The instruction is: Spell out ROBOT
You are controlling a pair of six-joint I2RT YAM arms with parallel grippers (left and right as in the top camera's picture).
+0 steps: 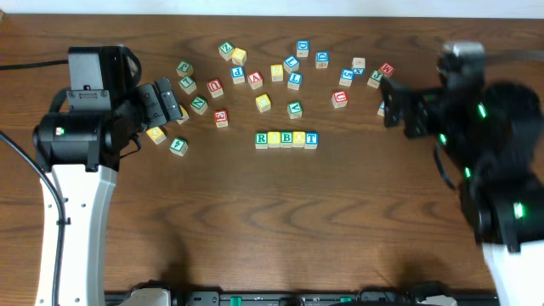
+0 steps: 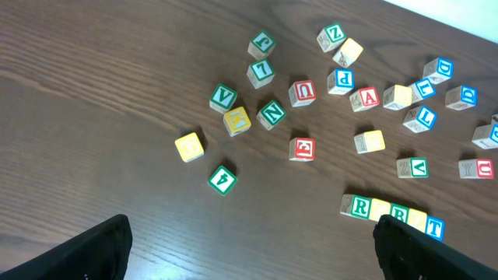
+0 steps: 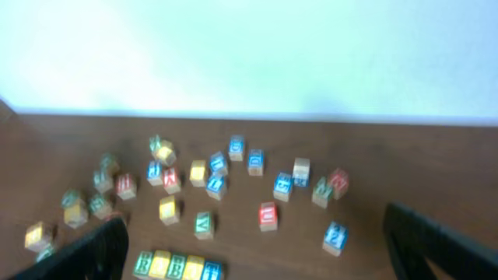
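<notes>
Five cubes stand side by side in one row at mid-table: green-framed R (image 1: pixel 262 138), a yellow-faced cube (image 1: pixel 274 138), green-framed B (image 1: pixel 286 138), a second yellow-faced cube (image 1: pixel 298 138) and blue-framed T (image 1: pixel 311 138). The left wrist view has the row at lower right, from R (image 2: pixel 359 207) to T (image 2: pixel 434 227), partly behind one finger. In the right wrist view it lies at the bottom left, with its B (image 3: pixel 177 266). My left gripper (image 1: pixel 174 100) (image 2: pixel 253 257) is open and empty, left of the row. My right gripper (image 1: pixel 387 100) (image 3: pixel 261 253) is open and empty, to the row's right.
Many loose letter cubes lie scattered behind the row, among them a red one (image 1: pixel 340 99) and a green V (image 1: pixel 294 109). A yellow cube (image 1: pixel 156 134) and a green-framed cube (image 1: pixel 178 145) sit close to the left gripper. The table's back edge (image 3: pixel 249 117) meets a white wall.
</notes>
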